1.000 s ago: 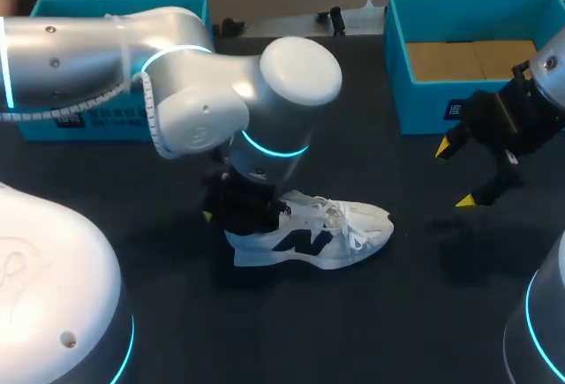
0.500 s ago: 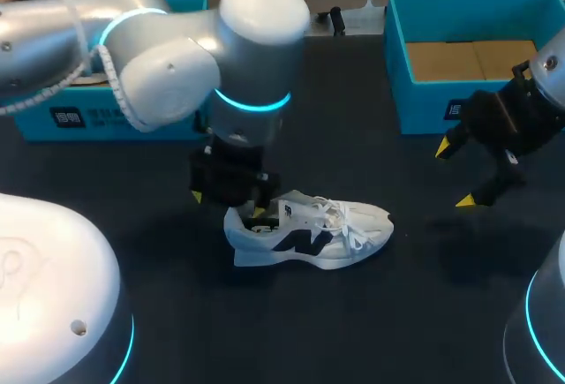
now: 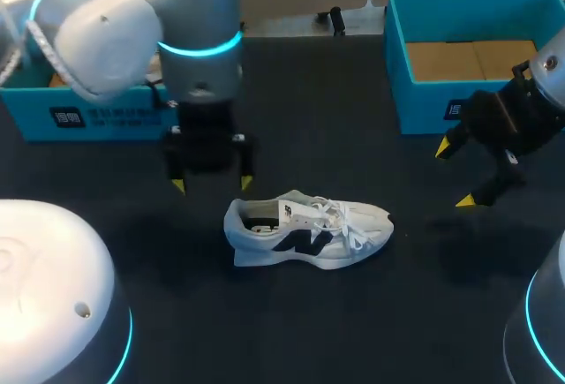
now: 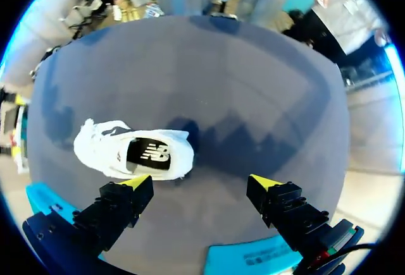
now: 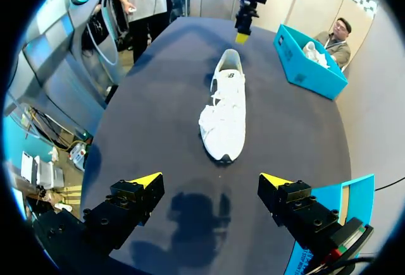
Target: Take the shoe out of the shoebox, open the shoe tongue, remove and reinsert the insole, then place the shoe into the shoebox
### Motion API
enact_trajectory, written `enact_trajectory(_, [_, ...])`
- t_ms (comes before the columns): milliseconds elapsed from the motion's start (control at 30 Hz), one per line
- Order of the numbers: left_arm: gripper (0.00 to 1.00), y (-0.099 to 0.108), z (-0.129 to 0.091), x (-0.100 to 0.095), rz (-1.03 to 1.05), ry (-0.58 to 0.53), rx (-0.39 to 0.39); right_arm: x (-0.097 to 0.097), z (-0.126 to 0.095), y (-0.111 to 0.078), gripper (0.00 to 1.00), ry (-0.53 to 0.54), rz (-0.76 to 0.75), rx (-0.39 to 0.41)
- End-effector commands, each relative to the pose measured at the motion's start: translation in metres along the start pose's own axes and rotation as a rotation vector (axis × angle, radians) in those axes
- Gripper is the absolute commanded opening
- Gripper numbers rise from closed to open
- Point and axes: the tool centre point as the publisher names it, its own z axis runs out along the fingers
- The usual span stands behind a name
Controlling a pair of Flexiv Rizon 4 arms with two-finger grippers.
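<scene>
Hovering wide open and empty, the left gripper (image 3: 213,184) hangs just behind the heel of the white shoe (image 3: 309,232), which stands on the dark table (image 3: 353,331), insole (image 4: 149,155) apparently seated inside. The right gripper (image 3: 454,174), likewise spread, sits past the toe, near a teal shoebox (image 3: 399,93)

Dark table (image 3: 371,313), white shoe (image 3: 309,229) midway, left shoebox (image 3: 88,117), right shoebox (image 3: 424,106)

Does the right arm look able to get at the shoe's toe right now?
Probably yes: the right gripper is open, only table lies between it and the toe of the shoe, and the left gripper hangs off the heel end, clear of that path.
</scene>
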Motion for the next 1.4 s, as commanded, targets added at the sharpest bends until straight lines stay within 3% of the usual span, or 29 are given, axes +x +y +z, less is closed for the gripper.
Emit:
enact_trajectory(33, [1.00,0.009,-0.002,0.017,-0.051,-0.176,0.042,0.001,0.001,0.000,1.00,-0.002,0.001,0.003])
enact_trajectory(433, [1.00,0.020,0.001,0.054,-0.275,-0.321,0.197,0.001,0.001,0.000,1.00,-0.002,0.001,0.003])
enact_trajectory(533, [1.00,0.020,0.006,0.064,-0.280,-0.334,0.268,0.001,0.001,0.000,1.00,-0.002,0.001,0.003])
enact_trajectory(1100, [1.00,0.021,0.004,0.065,-0.300,-0.332,0.262,0.001,0.001,0.000,1.00,-0.002,0.001,0.003])
enact_trajectory(1167, [1.00,0.022,0.000,0.070,-0.352,-0.363,0.363,0.001,0.001,0.000,1.00,-0.002,0.001,0.003])
enact_trajectory(1200, [1.00,0.024,0.000,0.073,-0.366,-0.375,0.356,0.001,0.001,0.000,1.00,-0.002,0.001,0.003])
enact_trajectory(1267, [1.00,0.026,0.000,0.079,-0.423,-0.393,0.432,0.001,0.001,0.000,1.00,-0.002,0.001,0.003])
enact_trajectory(1300, [1.00,0.029,0.002,0.083,-0.444,-0.421,0.406,0.001,0.001,0.000,1.00,-0.002,0.001,0.003])
enact_trajectory(1400, [1.00,0.033,0.007,0.090,-0.536,-0.438,0.466,0.001,0.001,0.000,1.00,-0.002,0.001,0.003])
